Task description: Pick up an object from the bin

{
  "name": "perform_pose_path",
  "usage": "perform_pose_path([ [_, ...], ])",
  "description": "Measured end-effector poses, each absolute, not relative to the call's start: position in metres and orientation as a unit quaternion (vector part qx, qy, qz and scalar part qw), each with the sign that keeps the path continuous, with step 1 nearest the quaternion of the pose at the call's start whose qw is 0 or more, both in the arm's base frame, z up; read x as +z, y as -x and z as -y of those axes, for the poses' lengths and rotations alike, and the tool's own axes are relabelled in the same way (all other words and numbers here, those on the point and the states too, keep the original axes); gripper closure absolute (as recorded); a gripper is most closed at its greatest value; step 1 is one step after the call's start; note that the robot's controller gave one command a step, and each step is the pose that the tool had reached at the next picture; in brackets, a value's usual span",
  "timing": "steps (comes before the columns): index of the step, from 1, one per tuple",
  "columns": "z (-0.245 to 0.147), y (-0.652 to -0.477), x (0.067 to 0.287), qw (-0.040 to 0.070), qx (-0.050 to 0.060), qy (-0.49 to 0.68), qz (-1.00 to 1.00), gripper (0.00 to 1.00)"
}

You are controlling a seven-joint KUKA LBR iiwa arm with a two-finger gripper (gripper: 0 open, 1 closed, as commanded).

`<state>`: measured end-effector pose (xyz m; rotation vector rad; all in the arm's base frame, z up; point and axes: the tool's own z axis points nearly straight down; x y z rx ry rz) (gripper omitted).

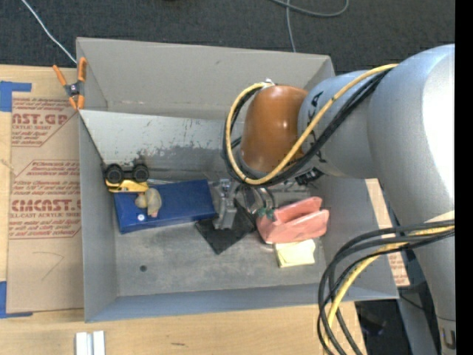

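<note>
The pincer (225, 207), whether wide or narrow I cannot tell, hangs at the right end of the blue box (174, 202), likely light and stiff, best gripped across that edge

text | cardboard (37, 176) | "CELL-CAST ACRYLIC SHEET", red print

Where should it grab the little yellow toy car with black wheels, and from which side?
Probably across the toy car's yellow body, coming straight down from above. It lies along the blue box's far edge, close to the bin's back wall, so side approaches look blocked.
</note>
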<state>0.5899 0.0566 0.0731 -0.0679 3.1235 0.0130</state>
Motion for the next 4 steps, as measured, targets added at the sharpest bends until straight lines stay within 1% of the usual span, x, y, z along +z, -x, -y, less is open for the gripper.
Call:
perform_pose_path([
  [1, -0.049, -0.591, 0.071, 0.009, 0.004, 0.037, -0.999, 1.0],
  [2, -0.048, -0.59, 0.07, 0.009, 0.005, 0.02, -1.0, 0.0],
  [3, -0.048, -0.59, 0.07, 0.009, 0.005, 0.018, -1.0, 0.0],
  [4, -0.096, -0.58, 0.07, 0.011, 0.005, 0.091, -0.996, 1.0],
])
